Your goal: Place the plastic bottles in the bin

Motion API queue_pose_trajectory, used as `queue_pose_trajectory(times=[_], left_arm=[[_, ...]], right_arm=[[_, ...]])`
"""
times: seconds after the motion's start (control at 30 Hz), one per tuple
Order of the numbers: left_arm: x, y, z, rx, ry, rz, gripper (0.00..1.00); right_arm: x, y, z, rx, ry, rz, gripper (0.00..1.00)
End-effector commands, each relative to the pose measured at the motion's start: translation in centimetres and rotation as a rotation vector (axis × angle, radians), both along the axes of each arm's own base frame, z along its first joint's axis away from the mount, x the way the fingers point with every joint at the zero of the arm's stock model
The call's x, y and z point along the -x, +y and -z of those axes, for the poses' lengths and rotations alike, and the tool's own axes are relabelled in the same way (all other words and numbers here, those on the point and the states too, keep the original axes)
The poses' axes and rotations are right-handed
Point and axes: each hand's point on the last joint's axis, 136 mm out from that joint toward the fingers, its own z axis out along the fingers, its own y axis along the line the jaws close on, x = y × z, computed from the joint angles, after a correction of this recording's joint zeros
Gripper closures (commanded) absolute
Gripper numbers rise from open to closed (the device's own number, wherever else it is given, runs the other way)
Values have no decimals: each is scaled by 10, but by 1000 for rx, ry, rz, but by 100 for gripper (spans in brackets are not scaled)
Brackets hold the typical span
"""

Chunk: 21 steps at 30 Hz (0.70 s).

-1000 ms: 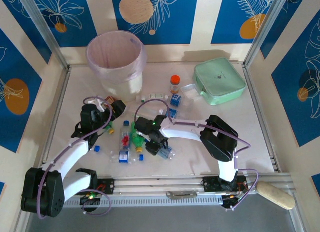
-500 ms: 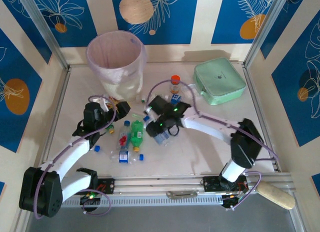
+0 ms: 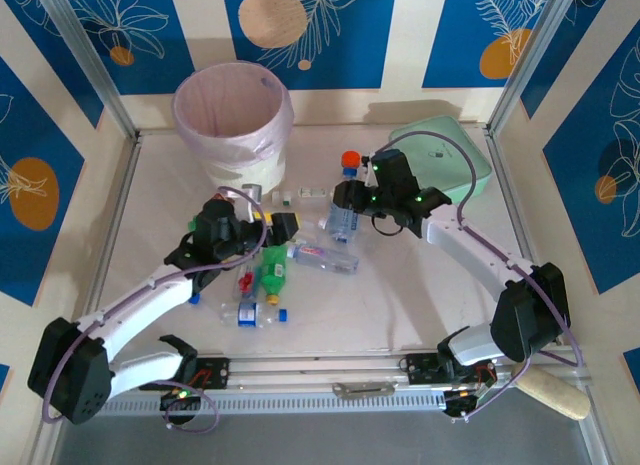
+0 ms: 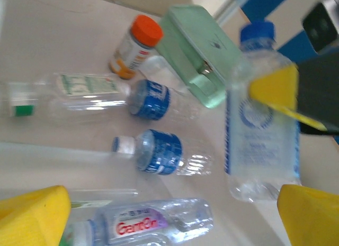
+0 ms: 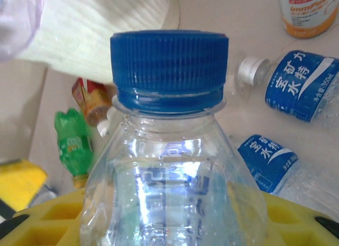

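Grips a clear bottle (image 3: 338,221) with blue cap and blue-white label upright in the closed right gripper (image 3: 352,203), just right of the bin (image 3: 240,165). Spreads the empty left gripper (image 3: 272,230) wide before the bin, above loose bottles (image 3: 273,272). Farther right: orange bottle (image 4: 135,47), mint-green case (image 4: 198,50).

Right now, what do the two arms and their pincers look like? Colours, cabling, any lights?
Left arm and right arm: white links, black joint housings, a lilac cable looped along each. Left pincer and right pincer: black bodies with yellow fingers. Green lights glow on the right wrist housing; small red and green ones at the bases.
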Motion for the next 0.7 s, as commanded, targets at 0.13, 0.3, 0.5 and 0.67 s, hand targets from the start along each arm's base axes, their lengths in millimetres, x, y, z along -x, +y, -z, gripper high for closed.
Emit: queue_pose_trajectory(times=[0.13, 0.3, 0.5, 0.67], left_arm=[[19, -63, -10, 18, -71, 203, 0], [28, -94, -7, 13, -66, 293, 0], [26, -116, 1, 6, -40, 348, 0], [23, -123, 9, 4, -11, 358, 0]], right_arm=[[-4, -4, -17, -134, -15, 97, 50], [4, -7, -10, -170, 3, 117, 51], [16, -4, -3, -201, 23, 116, 51], [19, -5, -1, -205, 29, 116, 51]])
